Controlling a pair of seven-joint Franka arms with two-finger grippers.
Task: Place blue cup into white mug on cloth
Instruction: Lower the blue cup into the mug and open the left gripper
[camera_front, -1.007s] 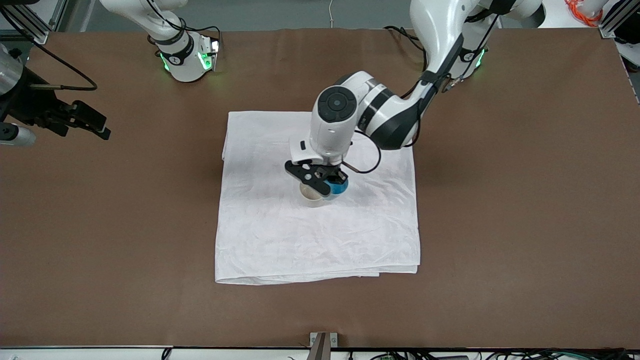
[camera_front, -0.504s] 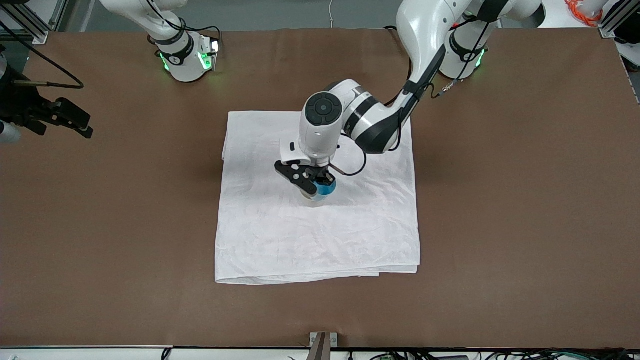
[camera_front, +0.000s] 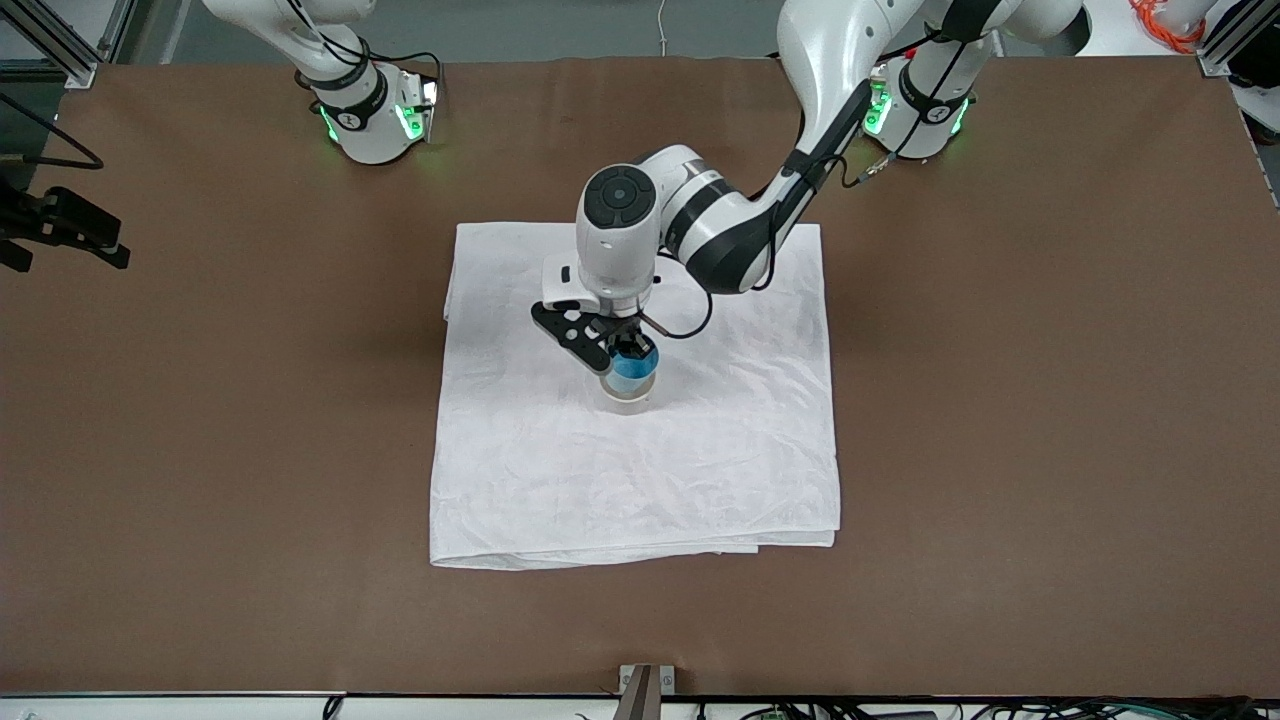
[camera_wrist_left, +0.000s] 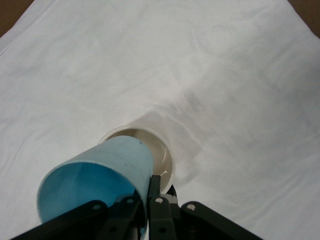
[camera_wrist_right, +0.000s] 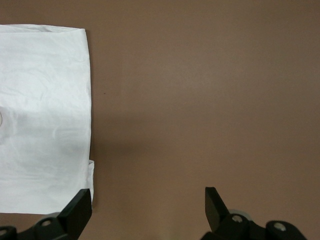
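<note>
The white mug (camera_front: 626, 399) stands upright near the middle of the cloth (camera_front: 640, 480). My left gripper (camera_front: 608, 349) is shut on the wall of the blue cup (camera_front: 633, 366), one finger inside and one outside. It holds the cup tilted right over the mug's mouth. In the left wrist view the blue cup (camera_wrist_left: 95, 180) lies across the rim of the mug (camera_wrist_left: 161, 150), between the fingers of the left gripper (camera_wrist_left: 145, 194), with the cloth (camera_wrist_left: 225, 75) all round. My right gripper (camera_front: 65, 225) is open and empty over the bare table at the right arm's end.
The brown table (camera_front: 1000, 400) surrounds the cloth. The right wrist view shows the open right gripper (camera_wrist_right: 146, 200) over brown table beside an edge of the cloth (camera_wrist_right: 45, 100). The arm bases stand along the table's back edge.
My left gripper has carried the blue cup toward the right arm's end, from beside the mug to over its mouth. My right gripper has drawn back toward the table's end.
</note>
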